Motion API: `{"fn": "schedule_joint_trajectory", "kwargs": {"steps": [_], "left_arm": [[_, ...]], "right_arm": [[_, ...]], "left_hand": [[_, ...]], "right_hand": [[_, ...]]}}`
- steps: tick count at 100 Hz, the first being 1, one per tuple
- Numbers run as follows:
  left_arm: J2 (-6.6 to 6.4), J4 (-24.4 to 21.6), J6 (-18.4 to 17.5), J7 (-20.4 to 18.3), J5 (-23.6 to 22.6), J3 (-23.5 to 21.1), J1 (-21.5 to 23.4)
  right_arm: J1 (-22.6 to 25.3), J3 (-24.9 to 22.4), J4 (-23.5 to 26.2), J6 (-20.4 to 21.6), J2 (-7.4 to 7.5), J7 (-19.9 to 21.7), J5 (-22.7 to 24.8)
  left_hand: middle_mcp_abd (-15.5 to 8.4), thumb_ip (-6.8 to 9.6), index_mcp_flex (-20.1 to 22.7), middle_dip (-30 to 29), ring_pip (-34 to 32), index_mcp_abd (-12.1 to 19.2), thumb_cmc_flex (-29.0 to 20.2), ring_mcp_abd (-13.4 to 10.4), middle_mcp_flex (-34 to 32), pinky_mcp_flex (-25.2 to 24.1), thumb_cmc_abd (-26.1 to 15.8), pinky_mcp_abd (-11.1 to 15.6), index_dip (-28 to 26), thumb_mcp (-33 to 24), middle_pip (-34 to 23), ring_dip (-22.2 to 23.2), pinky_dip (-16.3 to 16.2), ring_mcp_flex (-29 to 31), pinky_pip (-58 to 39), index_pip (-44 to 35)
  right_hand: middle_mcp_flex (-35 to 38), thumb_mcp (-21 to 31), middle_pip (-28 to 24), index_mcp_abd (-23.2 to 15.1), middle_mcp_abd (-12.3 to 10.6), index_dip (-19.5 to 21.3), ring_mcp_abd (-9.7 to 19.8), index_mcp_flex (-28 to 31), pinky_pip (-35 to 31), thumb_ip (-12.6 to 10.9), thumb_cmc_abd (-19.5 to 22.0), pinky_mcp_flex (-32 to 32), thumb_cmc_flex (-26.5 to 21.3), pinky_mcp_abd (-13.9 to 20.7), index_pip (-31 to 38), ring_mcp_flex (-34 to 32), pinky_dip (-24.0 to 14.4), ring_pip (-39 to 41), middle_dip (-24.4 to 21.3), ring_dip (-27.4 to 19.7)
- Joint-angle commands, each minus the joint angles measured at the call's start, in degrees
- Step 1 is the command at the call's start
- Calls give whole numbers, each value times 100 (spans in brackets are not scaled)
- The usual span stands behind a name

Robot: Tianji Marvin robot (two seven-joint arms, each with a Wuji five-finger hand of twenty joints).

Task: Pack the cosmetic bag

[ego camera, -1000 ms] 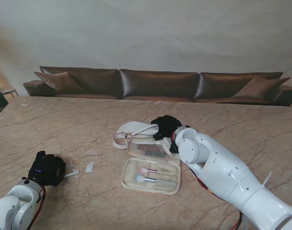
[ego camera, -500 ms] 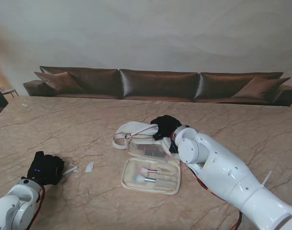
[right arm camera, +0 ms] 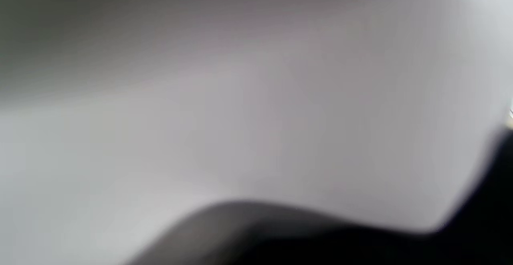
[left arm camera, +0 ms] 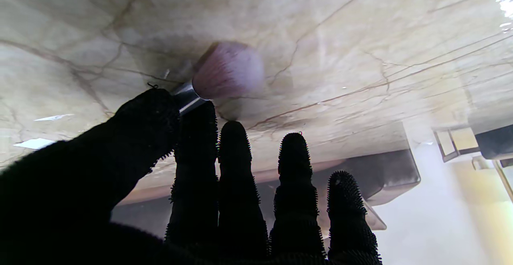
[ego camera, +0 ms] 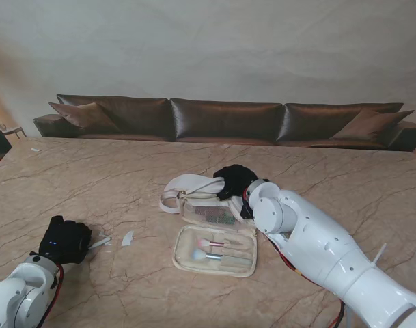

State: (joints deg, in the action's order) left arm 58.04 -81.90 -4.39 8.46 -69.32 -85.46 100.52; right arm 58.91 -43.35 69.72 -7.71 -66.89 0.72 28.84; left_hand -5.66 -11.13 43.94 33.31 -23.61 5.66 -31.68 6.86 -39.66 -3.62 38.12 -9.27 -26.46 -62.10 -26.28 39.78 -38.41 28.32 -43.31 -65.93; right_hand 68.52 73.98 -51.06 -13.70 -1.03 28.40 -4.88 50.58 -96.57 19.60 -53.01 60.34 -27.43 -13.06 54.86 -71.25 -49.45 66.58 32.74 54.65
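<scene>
- left hand [ego camera: 64, 240] pulled slightly nearer to me and left, dragging brush [left arm camera: 224, 72] along
- cosmetics bag [ego camera: 216, 239] lid nudged slightly by right hand [ego camera: 235, 182]

We see a long brown leather sofa [ego camera: 228, 121] running along the far edge of the beige, veined marble table [ego camera: 126, 178], with loose cushions at both of its ends. Behind the sofa rises a plain pale wall [ego camera: 208, 48], evenly lit and unmarked. Just beyond the sofa's left end, a small side table [ego camera: 9, 130] shows at the frame's edge.
</scene>
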Motion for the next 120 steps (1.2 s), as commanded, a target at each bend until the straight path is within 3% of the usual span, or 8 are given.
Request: {"fn": "schedule_joint_trajectory", "kwargs": {"steps": [1, 26, 56, 103, 120], "left_arm": [[54, 152, -78, -189, 17, 17, 210], [73, 33, -171, -214, 87, -85, 332], [106, -59, -47, 141, -2, -134, 413], [203, -247, 152, 503, 153, -420, 602], [219, -387, 102, 511, 161, -518, 727]], "right_arm": [[-19, 27, 23, 49, -69, -15, -30], [-18, 9, 31, 45, -70, -33, -21], [12, -14, 68, 29, -62, -12, -35], [23, -18, 94, 34, -53, 25, -50], [24, -14, 86, 38, -61, 6, -58]], "left_hand": [[-205, 206, 2, 25, -56, 772, -653, -46, -139, -49, -304, 29, 667, -322, -127, 111, 57, -15, -56, 2909], [-140, 427, -310, -169, -23, 578, -12, -11, 31, -50, -312, 33, 655, -564, -92, 108, 107, -95, 72, 3163], [-33, 322, -551, -280, 17, 299, 357, -1, 261, -57, 49, 12, 681, -419, 0, 114, 125, -250, 199, 3373], [-29, 370, -619, -370, 6, 246, 367, -16, 375, -62, -195, 108, 642, -413, -34, 118, 121, -348, 357, 3395], [-28, 335, -424, -388, 18, -5, 531, -28, 359, -49, -93, 101, 578, -325, -19, 105, 96, -341, 449, 3253]], "right_hand": [[153, 574, 64, -884, -71, 171, 20, 290, -227, -320, 625, 144, -829, 63, 597, -354, 103, 192, 11, -47], [149, 578, 67, -883, -67, 175, 21, 299, -234, -323, 625, 144, -834, 66, 603, -354, 108, 198, 15, -48], [151, 574, 70, -885, -70, 177, 24, 300, -236, -323, 628, 145, -833, 65, 603, -354, 115, 203, 15, -50], [153, 570, 74, -890, -72, 183, 30, 311, -238, -319, 629, 148, -828, 69, 604, -357, 121, 214, 14, -49], [151, 568, 77, -890, -68, 180, 35, 298, -241, -321, 634, 154, -833, 71, 599, -356, 122, 222, 13, -48]]}}
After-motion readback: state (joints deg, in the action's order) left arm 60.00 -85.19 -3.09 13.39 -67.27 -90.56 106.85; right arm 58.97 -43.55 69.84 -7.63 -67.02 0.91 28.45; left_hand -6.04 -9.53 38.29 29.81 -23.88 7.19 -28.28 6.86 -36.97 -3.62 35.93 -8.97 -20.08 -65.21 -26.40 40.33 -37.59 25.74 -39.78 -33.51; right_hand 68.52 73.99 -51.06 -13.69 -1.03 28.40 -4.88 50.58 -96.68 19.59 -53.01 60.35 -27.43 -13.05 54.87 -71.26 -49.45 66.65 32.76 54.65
